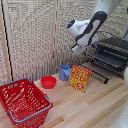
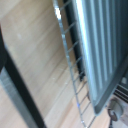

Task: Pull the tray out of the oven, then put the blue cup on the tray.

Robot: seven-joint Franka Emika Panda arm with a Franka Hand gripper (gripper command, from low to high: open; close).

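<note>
The oven (image 1: 119, 46) stands at the exterior view's right with its front door (image 1: 98, 73) dropped open. The tray (image 1: 108, 61), a dark rack of parallel bars, shows in the oven's mouth. The blue cup (image 1: 65, 72) stands upright on the wooden table, next to a yellow-red box (image 1: 80, 78). My gripper (image 1: 77, 49) hangs above and between the cup and the oven, touching neither. In the wrist view a thin wire rack edge (image 2: 74, 75) runs beside a grey ribbed panel (image 2: 100, 40), over the wood. The jaws stand open.
A red bowl (image 1: 48, 81) sits just to the exterior view's left of the cup. A large red plastic basket (image 1: 22, 100) fills the front left corner. A slatted screen (image 1: 30, 35) backs the table. A dark slanted bar (image 2: 12, 80) crosses the wrist view.
</note>
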